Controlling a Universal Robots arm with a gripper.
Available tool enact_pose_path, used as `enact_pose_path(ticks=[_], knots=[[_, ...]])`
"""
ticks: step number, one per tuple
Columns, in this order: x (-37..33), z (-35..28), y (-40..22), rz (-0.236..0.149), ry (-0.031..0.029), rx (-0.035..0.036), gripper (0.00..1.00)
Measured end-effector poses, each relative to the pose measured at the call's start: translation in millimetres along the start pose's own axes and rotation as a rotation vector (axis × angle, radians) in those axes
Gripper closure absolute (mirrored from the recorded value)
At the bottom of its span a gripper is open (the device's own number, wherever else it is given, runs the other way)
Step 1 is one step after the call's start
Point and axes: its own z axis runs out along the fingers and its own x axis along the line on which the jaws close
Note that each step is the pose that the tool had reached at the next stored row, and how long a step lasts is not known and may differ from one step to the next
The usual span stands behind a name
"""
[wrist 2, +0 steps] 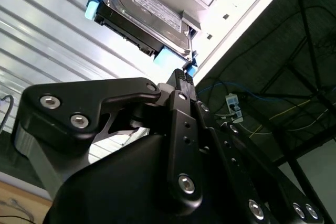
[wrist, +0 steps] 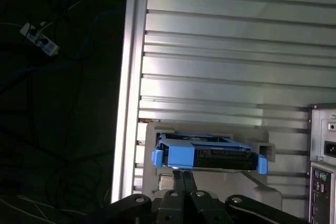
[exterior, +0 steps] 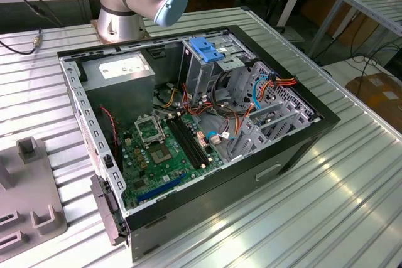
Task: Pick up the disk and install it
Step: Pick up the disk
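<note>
The disk [wrist: 207, 155] sits in its holder [wrist: 269, 148], not picked up yet, and the gripper [wrist: 182, 176] beside it looks pinched together, holding nothing.

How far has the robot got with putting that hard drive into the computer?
Nothing looks done yet. The disk sits in its grey holder on the table, not lifted. The gripper is right beside the disk's edge, fingers together, holding nothing. Lifting it and fitting it into the open computer case are both left.
</note>
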Motion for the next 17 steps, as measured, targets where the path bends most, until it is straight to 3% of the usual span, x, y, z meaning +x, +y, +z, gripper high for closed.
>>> enact_pose_path(ticks=[17], knots=[[0.0, 0.0, -0.1, -0.098, 0.0043, -0.0024, 0.90]])
